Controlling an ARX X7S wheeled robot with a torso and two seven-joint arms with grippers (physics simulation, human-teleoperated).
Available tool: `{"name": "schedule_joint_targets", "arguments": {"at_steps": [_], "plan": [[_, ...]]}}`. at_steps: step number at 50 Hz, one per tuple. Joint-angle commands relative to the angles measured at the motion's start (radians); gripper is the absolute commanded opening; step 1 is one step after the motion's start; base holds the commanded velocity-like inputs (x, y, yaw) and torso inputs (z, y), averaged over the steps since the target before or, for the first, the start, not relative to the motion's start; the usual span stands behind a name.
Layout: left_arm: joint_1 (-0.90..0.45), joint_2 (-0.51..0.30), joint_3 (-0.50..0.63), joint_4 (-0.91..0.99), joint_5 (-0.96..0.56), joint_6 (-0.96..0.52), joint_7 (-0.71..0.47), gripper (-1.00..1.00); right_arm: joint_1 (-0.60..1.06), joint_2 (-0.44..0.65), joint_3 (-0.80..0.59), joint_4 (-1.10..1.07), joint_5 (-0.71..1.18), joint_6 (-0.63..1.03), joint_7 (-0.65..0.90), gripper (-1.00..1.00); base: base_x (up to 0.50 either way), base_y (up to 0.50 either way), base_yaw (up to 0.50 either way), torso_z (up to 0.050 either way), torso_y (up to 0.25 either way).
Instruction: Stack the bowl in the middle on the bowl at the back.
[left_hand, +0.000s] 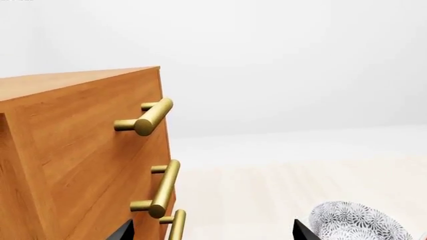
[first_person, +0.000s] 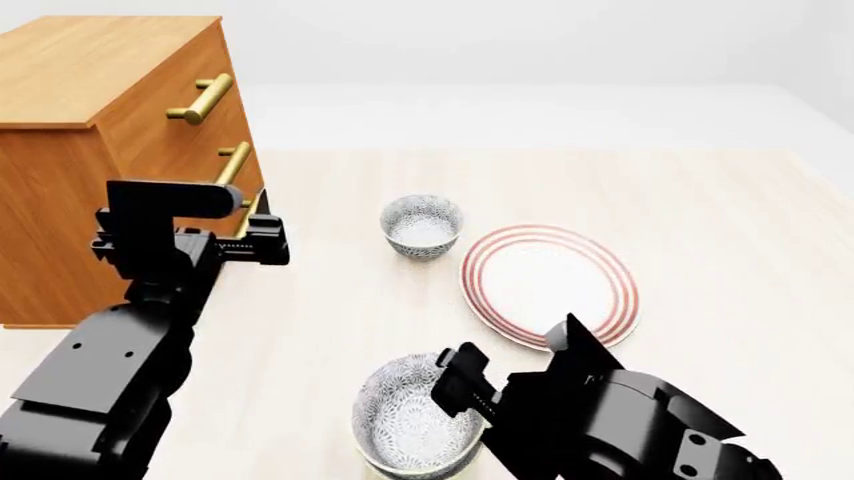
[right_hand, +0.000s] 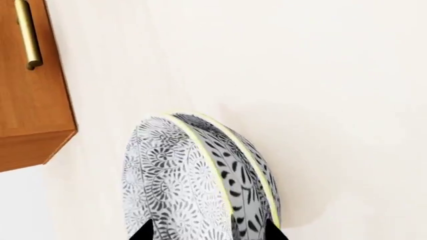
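Seen from the head camera, the bowl in the middle (first_person: 407, 425) is low in the picture, close in front of you on the pale wood surface (first_person: 747, 220). Your right gripper (first_person: 461, 390) is against its rim on the 1 o'clock side. In the right wrist view two dark fingertips (right_hand: 141, 233) show at the edges of the speckled bowl, one on each side. You cannot tell from these pictures whether the gripper really clamps the bowl or only stands around it. The same view shows two pale yellow rims, one behind the other, so perhaps a second bowl is nested there, but the angle is too poor to be sure.

From this bowl, the bowl at the back (first_person: 422, 226) stands at 12 o'clock, well apart, upright, with nothing inside. The flat plate with red rings (first_person: 607, 300) lies at about 1 o'clock, just beside the back bowl and not touching it.

Your left gripper (first_person: 274, 240) hangs at about 10 o'clock, close in front of the wooden drawer cabinet (first_person: 80, 120) with brass handles (first_person: 200, 98). In the left wrist view its two fingertips are spread wide and nothing is between them.
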Motion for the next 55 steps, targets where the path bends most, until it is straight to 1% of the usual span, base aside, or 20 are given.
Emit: {"name": "schedule_joint_targets", "arguments": {"at_steps": [1,11,22,34,47,51,55], "plan": [[-0.001,-0.001,0.001,0.005,-0.004,-0.002,-0.002,1.0,0.011,0.004,-0.004,-0.003,0.002,0.001,-0.007,1.0,0.0,0.0,0.0,0.0,0.0],[-0.004,-0.003,0.001,0.015,-0.01,-0.008,-0.005,1.0,0.039,0.003,-0.006,-0.036,0.01,-0.004,0.014,1.0,0.0,0.0,0.0,0.0,0.0],[-0.002,-0.01,-0.009,0.063,-0.034,-0.036,-0.011,1.0,0.12,0.017,-0.017,-0.098,-0.003,0.002,0.082,1.0,0.0,0.0,0.0,0.001,0.0],[0.001,-0.011,-0.009,0.076,-0.044,-0.041,-0.012,1.0,0.212,0.054,-0.009,-0.121,-0.031,0.014,0.11,1.0,0.0,0.0,0.0,0.0,0.0],[-0.007,-0.024,-0.011,0.164,-0.079,-0.105,-0.024,1.0,0.354,0.149,0.017,-0.21,-0.025,0.015,0.209,1.0,0.0,0.0,0.0,0.0,0.0],[-0.004,-0.04,-0.034,0.243,-0.12,-0.161,-0.036,1.0,0.38,0.2,0.024,-0.243,-0.05,0.021,0.211,1.0,0.0,0.0,0.0,0.0,0.0],[0.005,-0.062,-0.069,0.344,-0.176,-0.227,-0.05,1.0,0.369,0.255,0.044,-0.285,-0.105,0.021,0.197,1.0,0.0,0.0,0.0,0.0,0.0]]}}
